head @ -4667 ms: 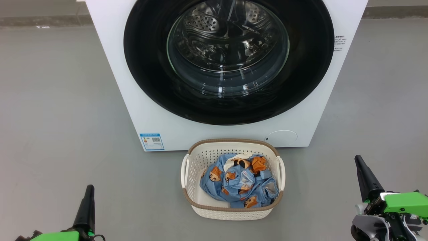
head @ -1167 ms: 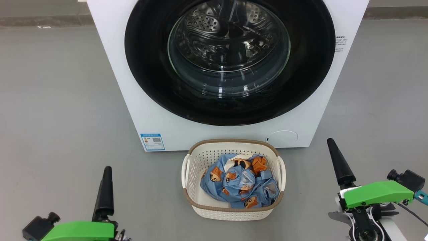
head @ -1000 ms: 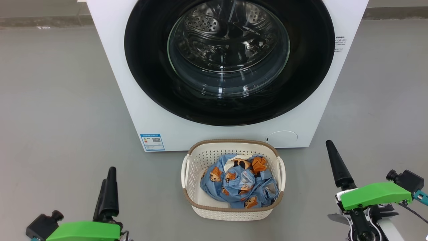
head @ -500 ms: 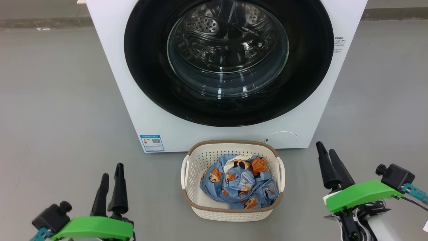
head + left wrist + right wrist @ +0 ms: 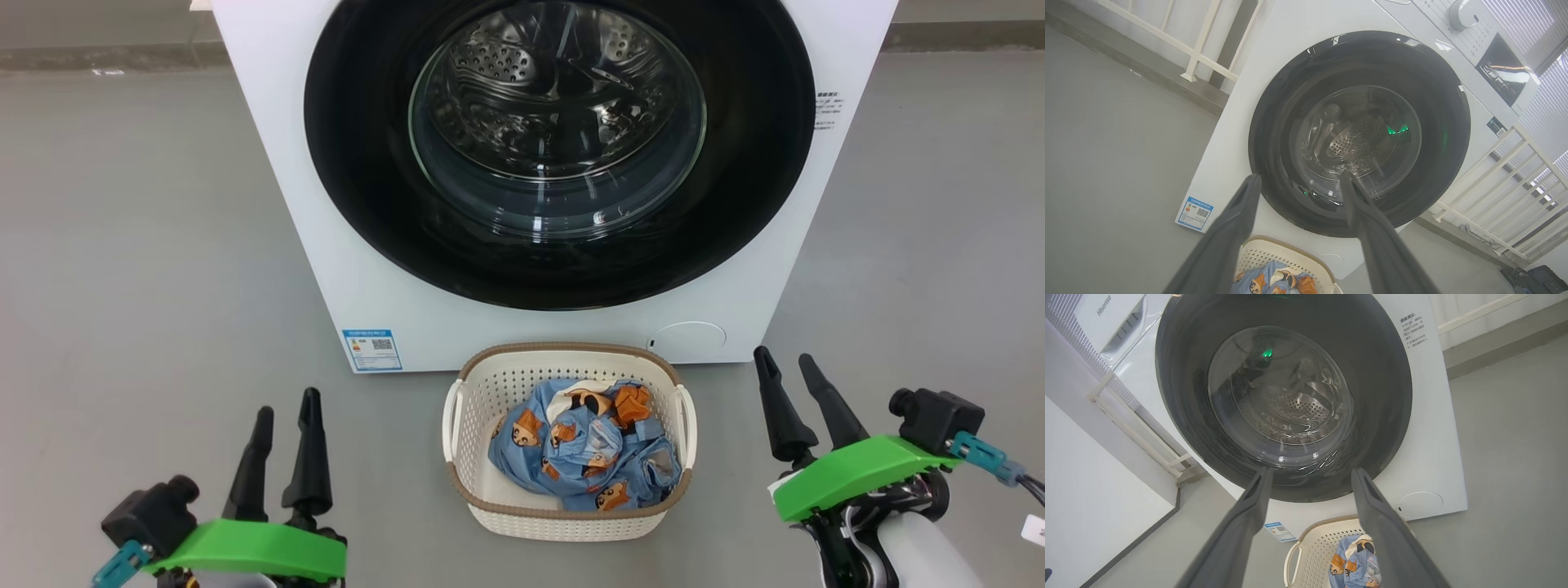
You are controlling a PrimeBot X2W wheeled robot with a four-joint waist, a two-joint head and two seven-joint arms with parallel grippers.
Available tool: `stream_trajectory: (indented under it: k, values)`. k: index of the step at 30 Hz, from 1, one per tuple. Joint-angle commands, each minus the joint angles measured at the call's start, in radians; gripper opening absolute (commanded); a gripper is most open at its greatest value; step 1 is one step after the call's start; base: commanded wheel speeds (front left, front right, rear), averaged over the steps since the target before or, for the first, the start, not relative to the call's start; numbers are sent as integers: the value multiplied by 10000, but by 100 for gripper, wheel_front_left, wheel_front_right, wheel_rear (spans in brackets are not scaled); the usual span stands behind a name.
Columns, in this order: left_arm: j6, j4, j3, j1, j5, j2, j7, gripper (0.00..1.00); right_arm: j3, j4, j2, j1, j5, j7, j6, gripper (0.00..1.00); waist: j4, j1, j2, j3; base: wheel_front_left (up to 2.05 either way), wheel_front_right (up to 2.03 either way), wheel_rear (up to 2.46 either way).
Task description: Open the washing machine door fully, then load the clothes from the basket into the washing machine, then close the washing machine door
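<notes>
Grey floor [image 5: 122, 245] up front: left claw [image 5: 287, 404] and right claw [image 5: 784, 356] hung spread wide, empty, flanking the basket [image 5: 563, 349] of clothes [image 5: 584, 445]. Behind, washing machine [image 5: 343, 269], washing machine door [image 5: 351, 122] shut; blue label [image 5: 371, 349], "Hisense" lettering [image 5: 1103, 305].

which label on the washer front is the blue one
The blue label sticker at the washing machine's lower left corner, near the basket. The other label, right of the washing machine door, is only small dark print on white.
</notes>
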Motion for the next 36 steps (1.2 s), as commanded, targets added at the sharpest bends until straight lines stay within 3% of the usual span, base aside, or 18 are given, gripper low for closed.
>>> stream_trajectory:
  k: [1, 26, 36]
  values:
    - [37, -194, 162, -485, 322, 150, -142, 100, 142, -187, 11, -522, -348, -167, 41, 100, 6, 0, -1, 8, 0, 0, 0]
    - [229, 16, -98, -874, 3186, 177, -879, 100, 194, 512, 242, -1015, -3414, -902, 48, 100, -20, 0, -1, 64, 0, 0, 0]
    - [220, 92, -39, -874, 3218, 146, -891, 100, 65, 588, 301, -1025, -3522, -914, 48, 100, -27, 0, -1, 71, 0, 0, 0]
